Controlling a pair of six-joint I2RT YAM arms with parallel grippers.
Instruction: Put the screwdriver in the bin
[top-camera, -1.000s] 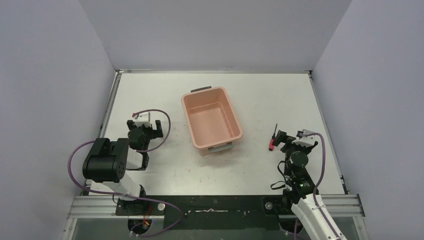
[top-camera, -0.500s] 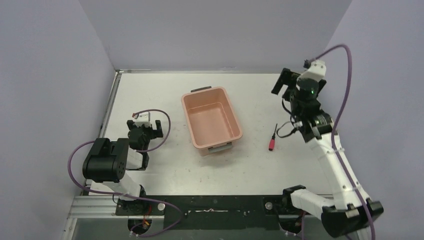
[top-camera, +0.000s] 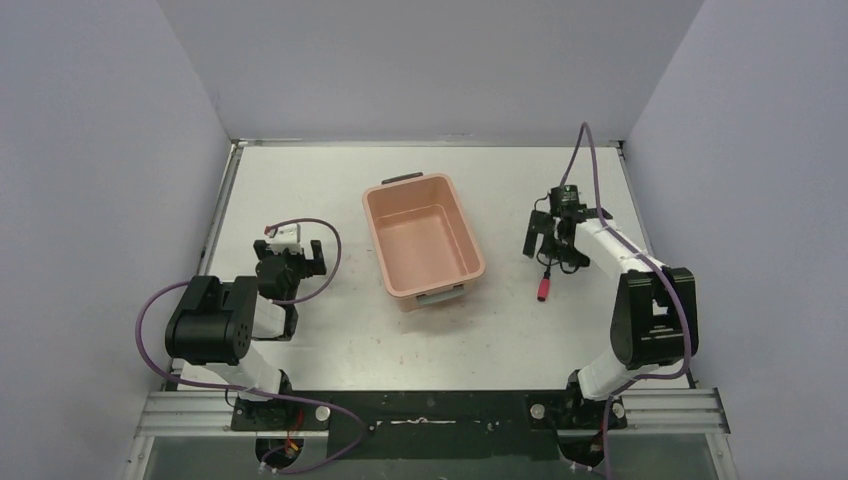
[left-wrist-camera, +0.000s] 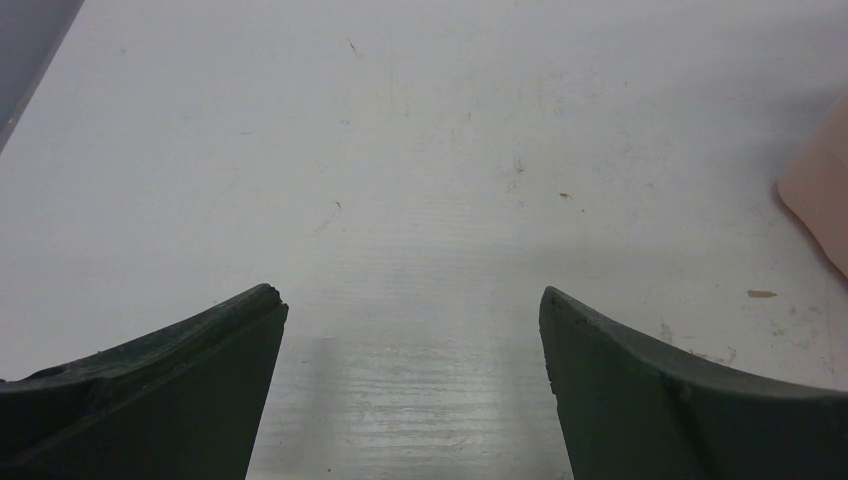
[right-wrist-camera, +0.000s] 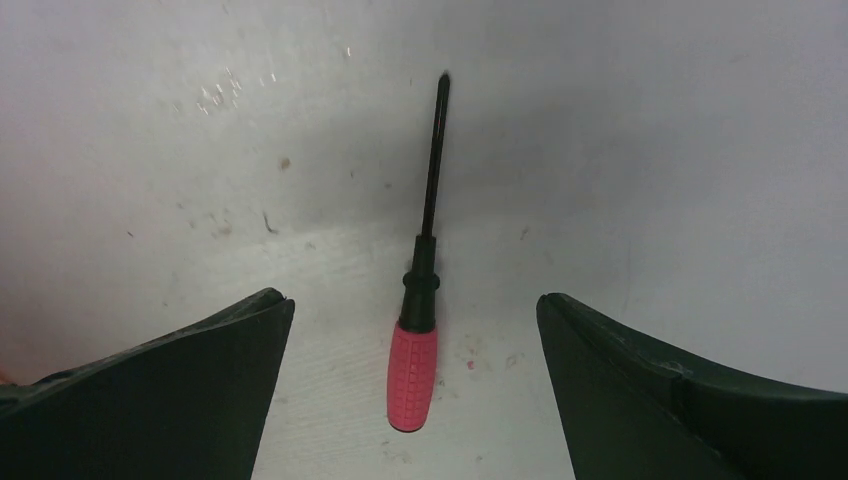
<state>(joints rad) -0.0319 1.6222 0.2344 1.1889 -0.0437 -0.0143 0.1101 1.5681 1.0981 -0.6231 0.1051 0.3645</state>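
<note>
**Two grippers spread, one screwdriver loose on the table**

Top external view. I count one bin (top-camera: 424, 240), salmon pink, standing mid-table with its long side running away from me. It has two grey handles, one at each short end, and I see nothing inside it. One screwdriver (top-camera: 543, 290) lies flat on the table (top-camera: 300, 180), right of the bin and apart from it, red handle toward the near edge. The right gripper (top-camera: 545, 240) hangs over the shaft end, so only the handle shows clearly. The left gripper (top-camera: 290, 258) sits well left of the bin, arm folded near its base.

Left wrist view. Two dark fingers (left-wrist-camera: 150, 400), wide apart, bare scuffed tabletop between them. One pink corner of the bin shows at the right edge. Left tool is released, gripping nothing.

Right wrist view. Again two fingers (right-wrist-camera: 680, 400), spread wide. The one screwdriver lies between them, tip pointing away from the camera, handle nearest. There is clear table on both sides of it and neither finger touches it. Right tool is released too, and the screwdriver is outside the bin.
</note>
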